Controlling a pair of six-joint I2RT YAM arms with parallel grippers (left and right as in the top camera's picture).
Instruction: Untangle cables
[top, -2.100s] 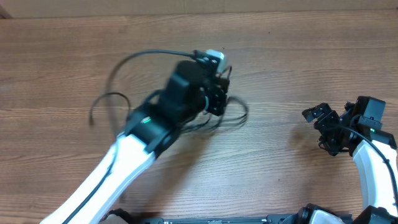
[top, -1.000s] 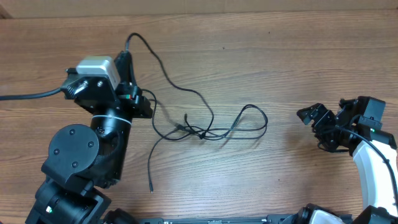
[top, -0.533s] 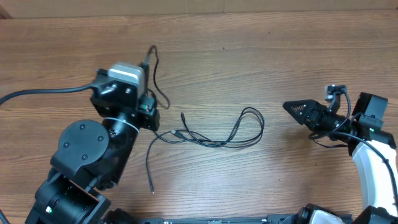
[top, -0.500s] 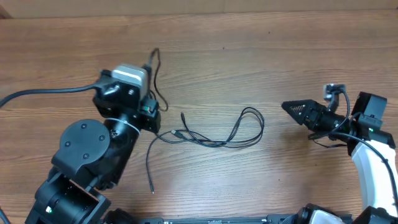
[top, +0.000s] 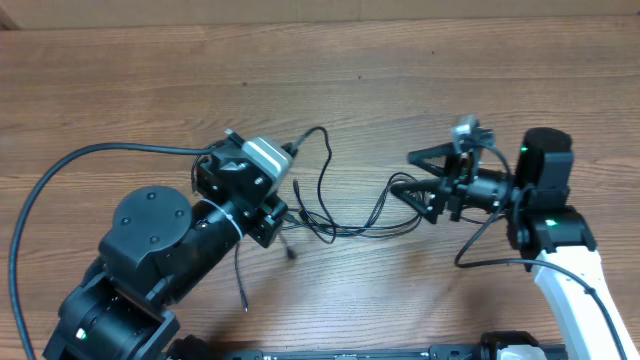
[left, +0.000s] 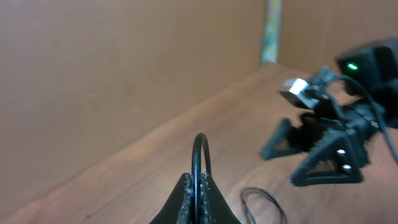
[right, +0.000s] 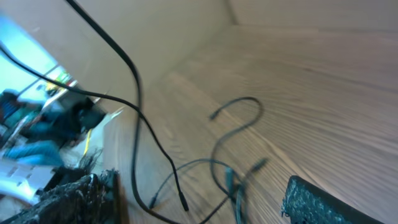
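Now the left gripper (left: 198, 182) is pinched shut on a loop of the cables (top: 350, 228), which sprawl across the middle of the desk (top: 480, 70). The right gripper (top: 408, 172) gapes wide high above their right-hand loop.

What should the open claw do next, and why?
Probably the right claw should move across to the left claw and pinch the cord held up there. Its jaws are open and hold nothing, while the left claw is shut on that cord. With both gripping, they could likely pull the tangle apart.
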